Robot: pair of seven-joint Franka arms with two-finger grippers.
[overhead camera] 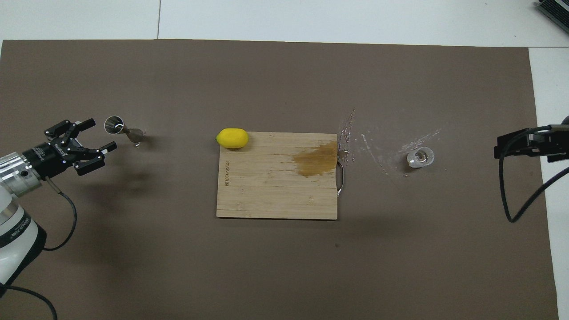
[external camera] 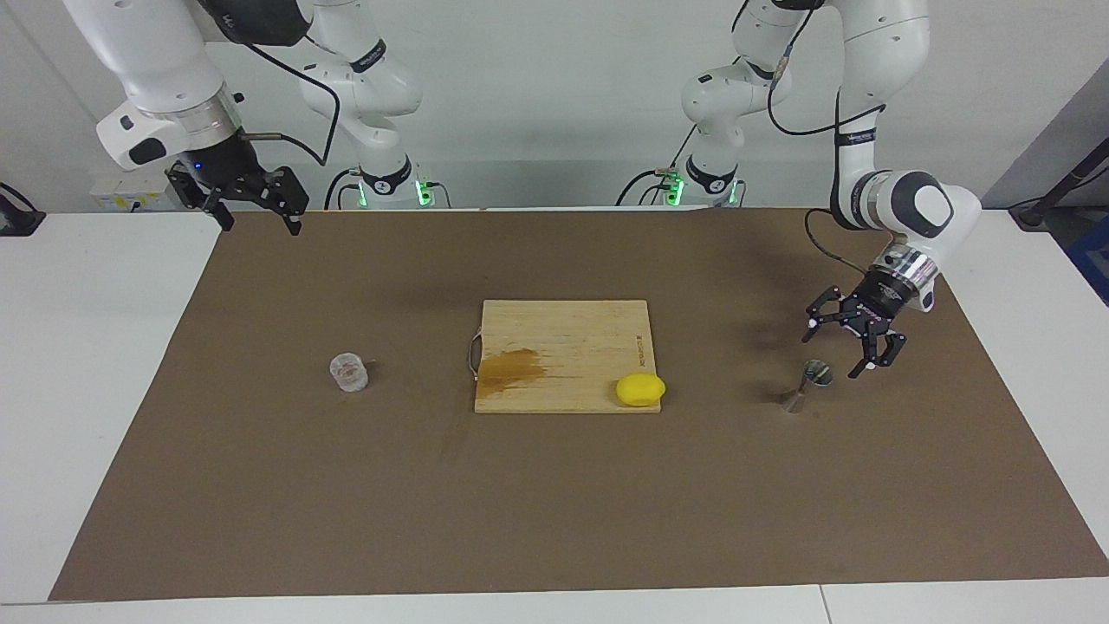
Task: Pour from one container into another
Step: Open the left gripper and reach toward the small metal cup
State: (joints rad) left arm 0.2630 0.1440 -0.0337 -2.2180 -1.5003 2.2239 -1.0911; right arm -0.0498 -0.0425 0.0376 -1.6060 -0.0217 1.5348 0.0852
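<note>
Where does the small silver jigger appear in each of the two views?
Facing view: the jigger stands at the right of the picture, just under the open left gripper.
Overhead view: the jigger is at the left of the picture, beside that gripper.
Shared landmark: the yellow lemon at the cutting board's corner.
</note>
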